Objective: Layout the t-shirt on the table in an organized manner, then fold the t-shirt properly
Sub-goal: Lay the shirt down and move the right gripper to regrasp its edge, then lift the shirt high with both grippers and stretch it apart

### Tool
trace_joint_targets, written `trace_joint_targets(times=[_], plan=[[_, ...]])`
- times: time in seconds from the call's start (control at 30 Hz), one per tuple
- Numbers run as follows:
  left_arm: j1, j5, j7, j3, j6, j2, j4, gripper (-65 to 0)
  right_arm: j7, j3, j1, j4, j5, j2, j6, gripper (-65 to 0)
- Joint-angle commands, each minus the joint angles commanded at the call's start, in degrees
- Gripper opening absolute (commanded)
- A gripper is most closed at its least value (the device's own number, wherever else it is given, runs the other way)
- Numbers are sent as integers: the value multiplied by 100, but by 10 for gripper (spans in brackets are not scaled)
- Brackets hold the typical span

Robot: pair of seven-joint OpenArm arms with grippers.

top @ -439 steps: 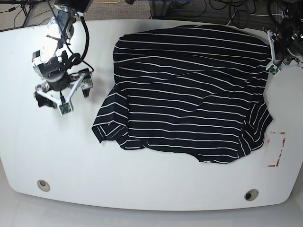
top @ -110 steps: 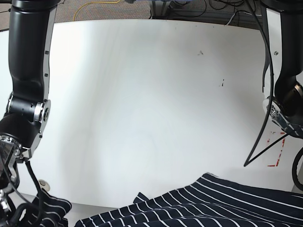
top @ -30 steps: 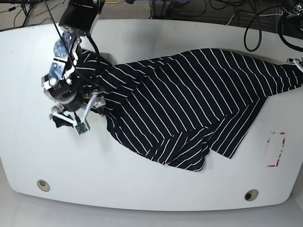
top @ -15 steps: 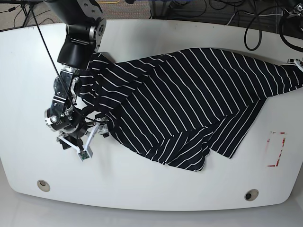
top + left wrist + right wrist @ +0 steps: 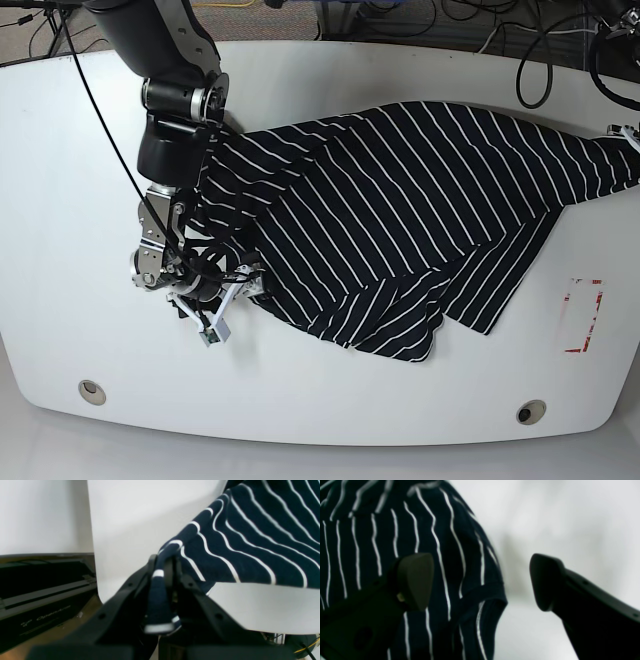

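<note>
Your left gripper (image 5: 162, 580) is pinched tight on a bunched corner of the soft dark navy t-shirt with thin white stripes (image 5: 400, 210), and the wrist view shows that fold squeezed between the jaws right at the rounded edge of the large white smooth table (image 5: 150, 512). In the base view that held corner sits at the far right rim, so the cloth is drawn out in a slanted band across the tabletop instead of lying square.

Your right gripper (image 5: 480, 582) is spread wide and holds nothing. One finger (image 5: 415, 580) sits over the striped fabric, the other over bare table, with a hemmed edge of the shirt between them. From the base view it hangs low by the shirt's lower left edge.

The garment lies crumpled and diagonal, with a doubled-over flap near its bottom middle, so I judge the layout far from finished.

Watch these risks:
- If you pull further with the left arm, the shirt may slide off the table edge.
- If you close the right jaws here, you may catch two layers and lock in the twist.
- The blurred right wrist view makes the hem hard to judge.
</note>
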Motion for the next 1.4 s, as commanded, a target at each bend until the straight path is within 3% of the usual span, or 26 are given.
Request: trace_joint_targets(times=[0.3,0.87,1.0,1.2,1.37,1.4], plan=[[0,0,0,0,0,-9,0,-650,598,-26,62,-695,0,149,0,-73],[-9,0,0,281,0,0,0,-650,615,-35,44,-765,9,-97,0,-86],[-9,0,0,281,0,0,0,-650,624,-35,44,-774,9,-97,0,-176],[-9,0,0,281,0,-9,0,-650,624,-35,44,-774,9,-97,0,-374],[-9,0,0,281,0,-9,-9,-650,598,-35,53,-765,9,-97,0,-626],[-9,0,0,281,0,-9,-9,-650,589,-35,53,-756,9,-97,0,-650]])
